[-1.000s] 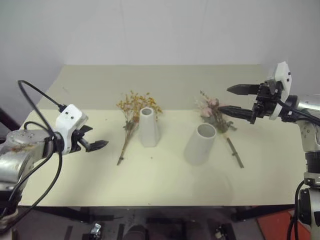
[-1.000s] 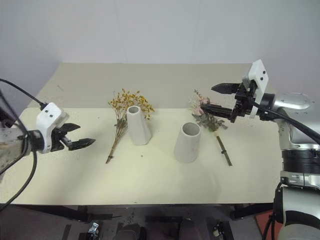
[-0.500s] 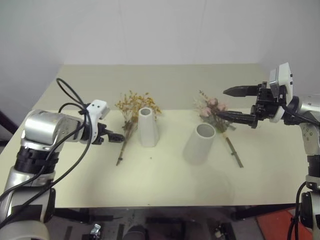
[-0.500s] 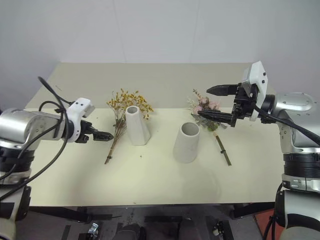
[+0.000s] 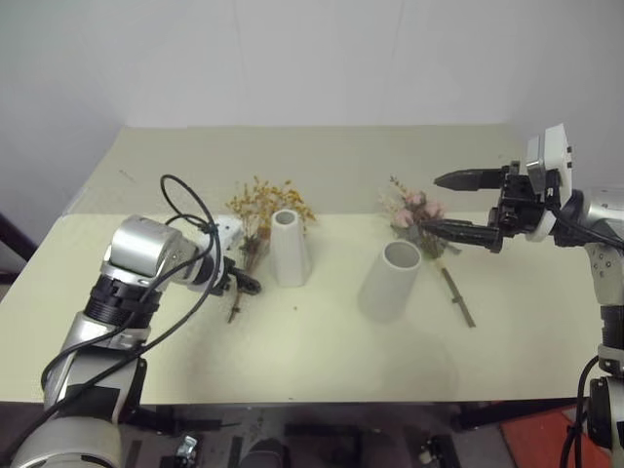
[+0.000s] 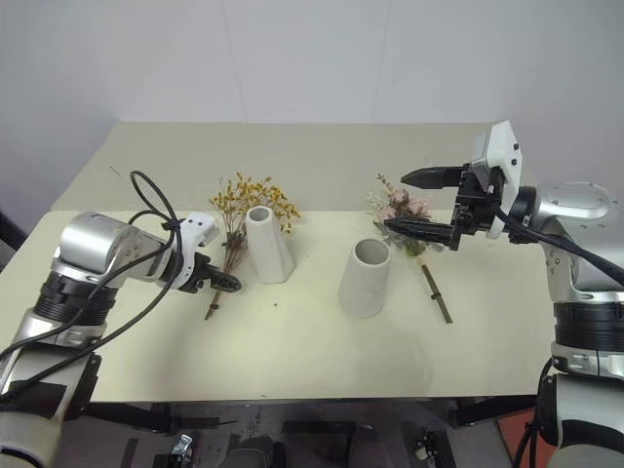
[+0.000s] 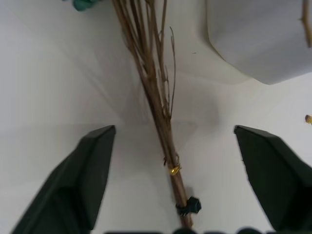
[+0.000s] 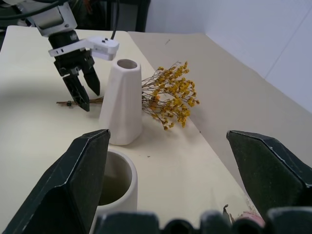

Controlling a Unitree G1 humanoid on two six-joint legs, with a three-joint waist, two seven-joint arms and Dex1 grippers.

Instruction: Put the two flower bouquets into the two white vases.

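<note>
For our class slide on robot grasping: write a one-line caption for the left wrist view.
Open left gripper straddling the thin brown stems of the yellow-orange dried flowers, slim white vase alongside.

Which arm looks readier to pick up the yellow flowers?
The left. Its claw is open, with the yellow bouquet's stems lying between its fingers. The right claw hangs above the pink roses, across the table.

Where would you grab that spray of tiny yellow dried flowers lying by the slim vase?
Probably on the bound brown stems, low down, coming from above. They lie flat, and the left tool straddles them open; the flower heads look frail.
</note>
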